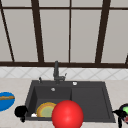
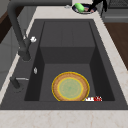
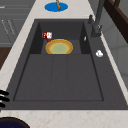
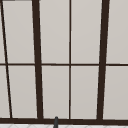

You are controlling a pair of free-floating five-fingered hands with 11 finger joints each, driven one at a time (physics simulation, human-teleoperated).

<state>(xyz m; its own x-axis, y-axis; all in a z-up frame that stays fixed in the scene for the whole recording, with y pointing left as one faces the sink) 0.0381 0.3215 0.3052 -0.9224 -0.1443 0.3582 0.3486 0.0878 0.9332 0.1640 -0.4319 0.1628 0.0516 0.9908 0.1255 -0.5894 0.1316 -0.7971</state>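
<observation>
Right hand (image 1: 122,115) at dark plate (image 1: 124,109) with green item (image 1: 125,109), grip unclear; could tip plate off tabletop (image 1: 117,90). Left hand (image 1: 20,111) curled, idle.

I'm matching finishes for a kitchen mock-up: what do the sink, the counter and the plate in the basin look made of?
The sink looks like matte dark-grey composite or stone: flat, with no metal glare. The counter looks like polished pale marble or a laminate copy, from its faint beige veining. The plate seems glazed ceramic, with orange, yellow and green rings, though it could be plastic. The right hand is by a dark dish on the counter.
</observation>
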